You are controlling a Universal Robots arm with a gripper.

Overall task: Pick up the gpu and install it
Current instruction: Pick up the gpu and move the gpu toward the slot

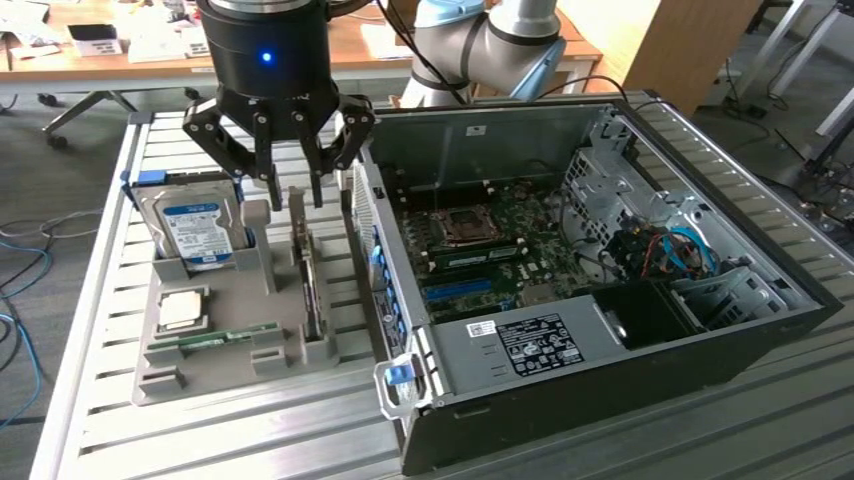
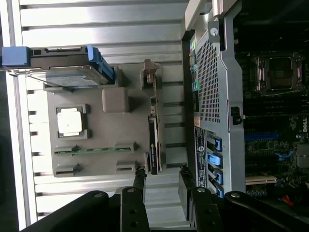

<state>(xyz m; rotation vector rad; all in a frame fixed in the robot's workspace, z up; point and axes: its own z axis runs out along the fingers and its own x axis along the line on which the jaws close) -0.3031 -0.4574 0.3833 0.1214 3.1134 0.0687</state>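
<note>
Nearest us is the open computer case (image 1: 601, 400), lying on its side on the slatted metal table (image 1: 200, 440) at the exterior view's right, its side panel off. Inside it we see the motherboard (image 1: 487, 255) with its bare processor socket (image 1: 463, 225) towards the far side, and a bundle of blue and orange cables (image 1: 674, 255) further right.

Just beside the case, on the exterior view's left, sits a grey holder tray (image 1: 247, 300). The gpu (image 1: 310, 290) stands on its long edge in a slot at the tray's right side, the side closest to the case. Its long axis runs near to far, parallel to the case wall, and its silvery bracket (image 2: 150, 72) is at the far end.

The gripper (image 1: 296, 198) hangs above the middle-to-near part of the tray, over the line of the card. Its fingers (image 1: 276, 195) are spread apart with nothing between them, and we see no contact with the gpu.

The tray also carries a hard drive (image 1: 198, 225) with a blue label standing upright at the far left, a processor chip (image 1: 180, 308) lying flat nearer us, and a green RAM stick (image 1: 227, 338) lying lengthwise left to right at the near end.
</note>
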